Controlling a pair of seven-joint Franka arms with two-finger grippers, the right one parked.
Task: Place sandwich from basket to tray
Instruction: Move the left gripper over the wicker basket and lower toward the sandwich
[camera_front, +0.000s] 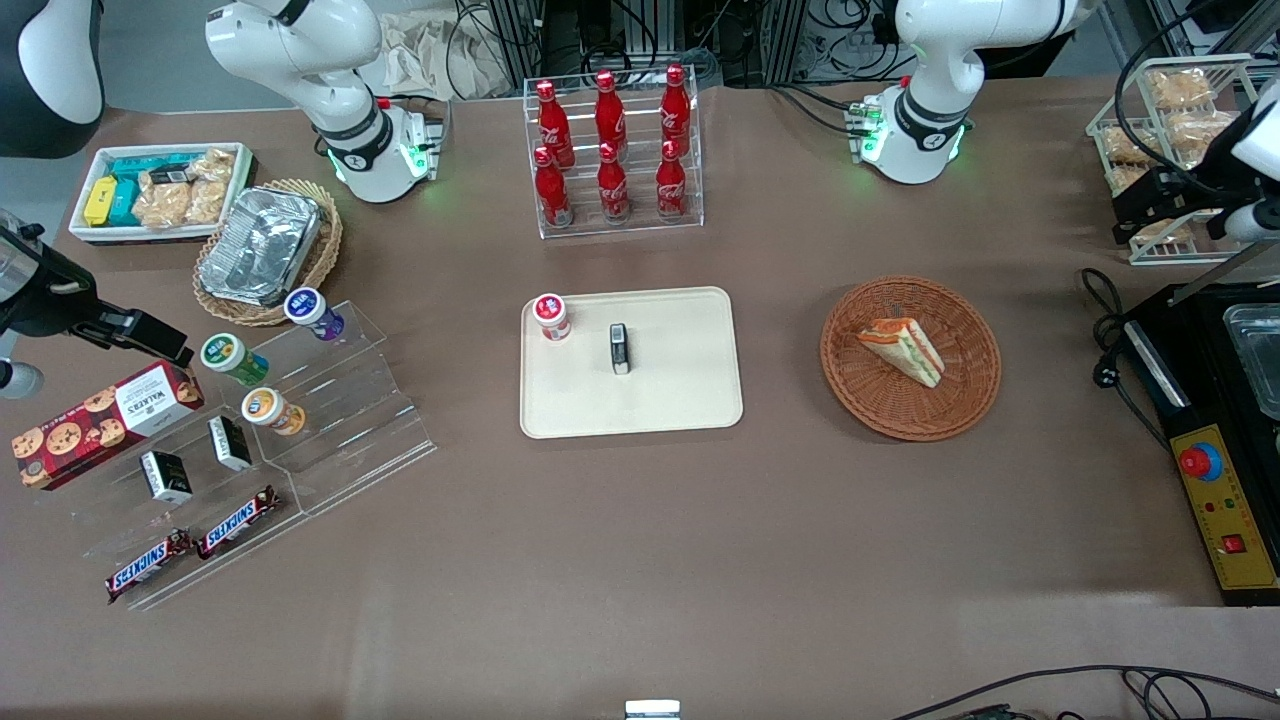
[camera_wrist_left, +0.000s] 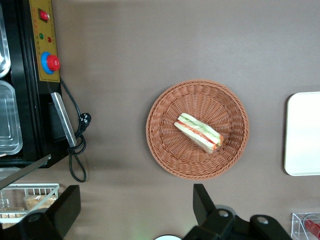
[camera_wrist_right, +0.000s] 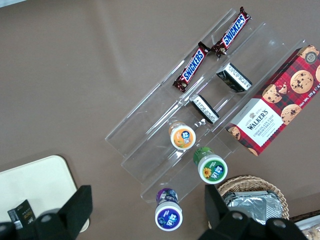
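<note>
- The sandwich (camera_front: 903, 349) lies in the reddish-brown basket (camera_front: 870, 395), at the middle right of the front picture, its striped filling side showing.
- The basket sits on the brown tabletop (camera_front: 640, 560), well apart from the cream tray (camera_front: 690, 400) at the picture's centre.
- On the tray stand a small red-and-white cup (camera_front: 551, 317) near one corner and a small dark box (camera_front: 620, 348) near the middle; the two are apart.
- The pincer (camera_wrist_left: 135, 207) hangs high above the tabletop, toward the working arm's end, near the upper right edge of the front picture.
- In its own wrist picture its two dark fingers (camera_wrist_left: 202, 202) stand wide apart, released, with nothing between them.
- From that camera the basket and sandwich (camera_wrist_left: 198, 132) are seen from straight above, clear of the fingers.
- A rack of red bottles (camera_front: 612, 150) stands at the upper centre of the front picture, farther from the camera than the tray.
</note>
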